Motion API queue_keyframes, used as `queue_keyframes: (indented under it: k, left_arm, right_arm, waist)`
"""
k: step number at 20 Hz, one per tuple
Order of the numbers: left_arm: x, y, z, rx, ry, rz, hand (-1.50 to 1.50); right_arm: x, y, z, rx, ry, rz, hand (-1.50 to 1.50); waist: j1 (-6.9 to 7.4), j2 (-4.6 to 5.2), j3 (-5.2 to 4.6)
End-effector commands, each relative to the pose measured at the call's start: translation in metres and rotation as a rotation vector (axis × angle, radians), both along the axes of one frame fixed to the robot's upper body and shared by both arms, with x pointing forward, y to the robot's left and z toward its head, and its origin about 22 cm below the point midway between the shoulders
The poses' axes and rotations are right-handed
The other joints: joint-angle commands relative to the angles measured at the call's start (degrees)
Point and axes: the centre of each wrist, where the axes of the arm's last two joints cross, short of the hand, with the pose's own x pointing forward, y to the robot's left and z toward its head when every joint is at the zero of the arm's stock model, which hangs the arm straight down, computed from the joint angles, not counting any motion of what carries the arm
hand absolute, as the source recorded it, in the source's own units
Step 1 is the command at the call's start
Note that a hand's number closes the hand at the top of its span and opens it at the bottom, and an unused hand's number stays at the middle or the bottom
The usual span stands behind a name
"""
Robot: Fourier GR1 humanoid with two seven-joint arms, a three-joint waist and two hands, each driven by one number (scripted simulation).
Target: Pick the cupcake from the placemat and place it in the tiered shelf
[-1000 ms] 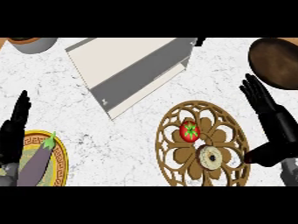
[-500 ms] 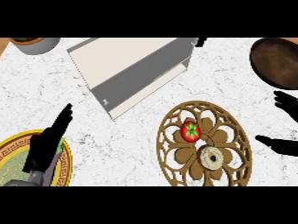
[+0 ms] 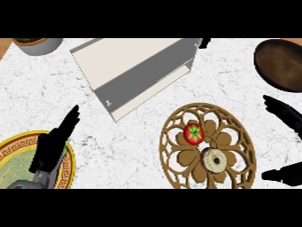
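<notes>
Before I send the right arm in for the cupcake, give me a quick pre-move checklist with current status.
1. Cupcake on the wooden placemat, nothing covering it: ok.
2. Right robot hand open, thumb spread, beside the placemat's right edge, holding nothing: ok.
3. Tomato sits apart from the cupcake, on its upper left, away from the right-side approach: ok.
4. Tiered shelf lies up and left of the placemat, top surface bare: ok.
5. Lower tier free: cannot tell, hidden under the top.
6. Left robot hand open over the yellow-rimmed plate, out of the path: ok.
</notes>
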Motion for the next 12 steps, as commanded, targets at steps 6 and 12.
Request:
queue_keyframes:
  k: [6, 12]
  left_arm:
    - [-0.003, -0.016, -0.003, 0.008, 0.024, -0.028, 0.00]
    - [0.002, -0.002, 0.004, 0.007, 0.026, -0.035, 0.00]
  right_arm:
    - [-0.007, 0.035, 0.074, -0.687, 0.031, 0.040, -1.50]
    - [-0.025, 0.093, 0.073, -0.917, 0.035, -0.068, -1.50]
  waist:
    - [1.17, -0.18, -0.39]
    - [1.97, 0.16, -0.19]
